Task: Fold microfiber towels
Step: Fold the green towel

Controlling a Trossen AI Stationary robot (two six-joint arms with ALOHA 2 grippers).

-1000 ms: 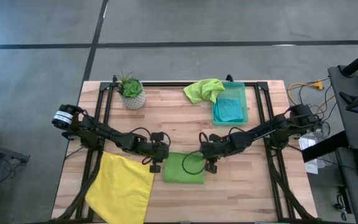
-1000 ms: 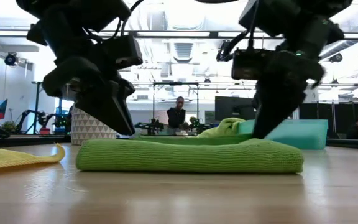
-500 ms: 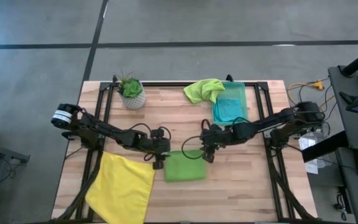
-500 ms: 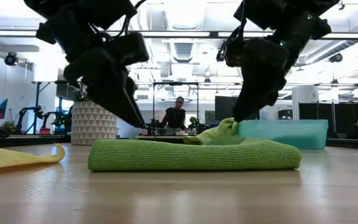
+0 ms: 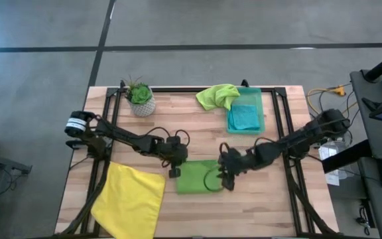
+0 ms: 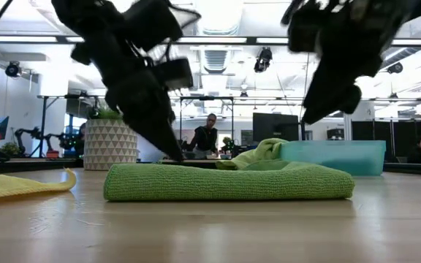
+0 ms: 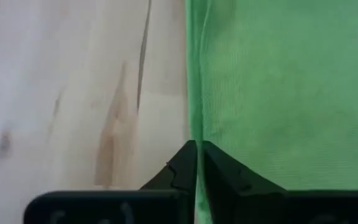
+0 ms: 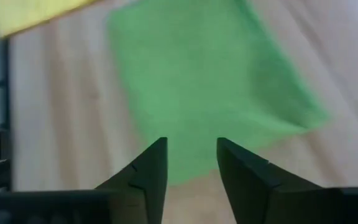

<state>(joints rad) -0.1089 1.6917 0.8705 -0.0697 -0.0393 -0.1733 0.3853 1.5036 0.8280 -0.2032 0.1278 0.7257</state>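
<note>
A folded lime green towel (image 5: 196, 177) lies flat on the table near the front middle; it also shows in the low view (image 6: 229, 183). My left gripper (image 5: 175, 170) is shut, with its tips at the towel's left edge. My right gripper (image 5: 225, 179) is open and empty, raised above the towel's right part (image 8: 210, 81). A yellow towel (image 5: 130, 199) lies spread at the front left. A second lime green towel (image 5: 219, 95) lies bunched at the back, against the bin. A teal towel (image 5: 245, 117) lies in the bin. My left gripper touches the folded lime green towel's left edge (image 7: 192, 112) with its shut fingertips (image 7: 196, 150). The fingers slant down from the table's left side. The towel lies flat on the table. Whether a layer sits between the fingers, I cannot tell.
A translucent green bin (image 5: 260, 109) stands at the back right. A potted plant (image 5: 140, 98) in a white pot stands at the back left. Bare wood lies between the folded towel and the bin. People show in the room beyond the table.
My left gripper has gone toward the table's right edge, up to the folded towel's left edge, which has shifted a little to the right. My right gripper has come off the towel, first toward the far edge, then back toward the near edge and up.
</note>
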